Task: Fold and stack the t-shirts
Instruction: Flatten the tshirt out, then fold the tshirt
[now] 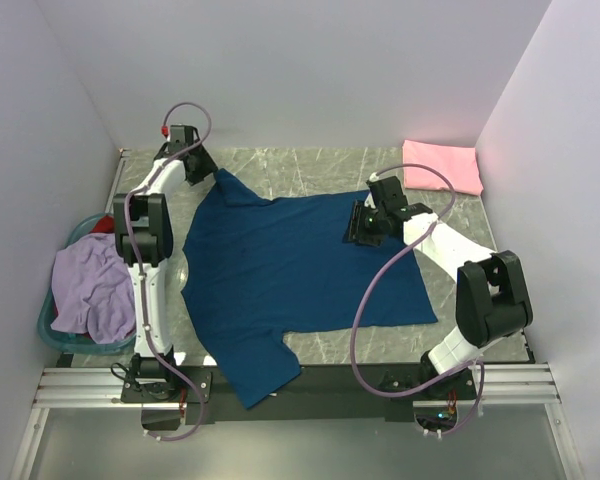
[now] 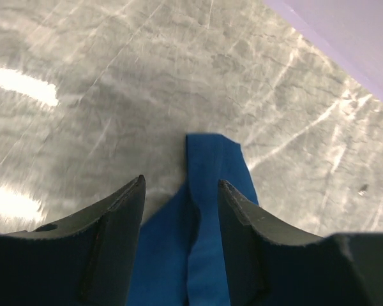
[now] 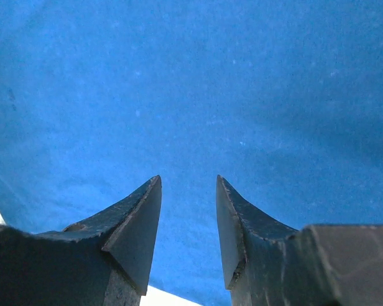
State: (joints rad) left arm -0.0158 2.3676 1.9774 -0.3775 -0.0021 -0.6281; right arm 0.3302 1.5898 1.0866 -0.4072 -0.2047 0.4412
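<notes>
A navy blue t-shirt (image 1: pixel 300 270) lies spread flat in the middle of the table, print not showing. My left gripper (image 1: pixel 208 172) is open at the shirt's far left sleeve. In the left wrist view the sleeve tip (image 2: pixel 212 172) lies between the open fingers (image 2: pixel 121 210) of that gripper (image 2: pixel 180 185). My right gripper (image 1: pixel 357 228) is open and empty just above the shirt's far right part; blue cloth (image 3: pixel 191 89) fills its wrist view behind the gripper (image 3: pixel 188 182). A folded pink shirt (image 1: pixel 442 165) lies at the far right corner. A lavender shirt (image 1: pixel 90 290) and a red one (image 1: pixel 102 222) lie in the basket.
The teal plastic basket (image 1: pixel 48 325) stands at the table's left edge beside the left arm. Pale walls close in the table at the back and on both sides. Bare marble table (image 1: pixel 310 170) shows beyond the shirt's far edge.
</notes>
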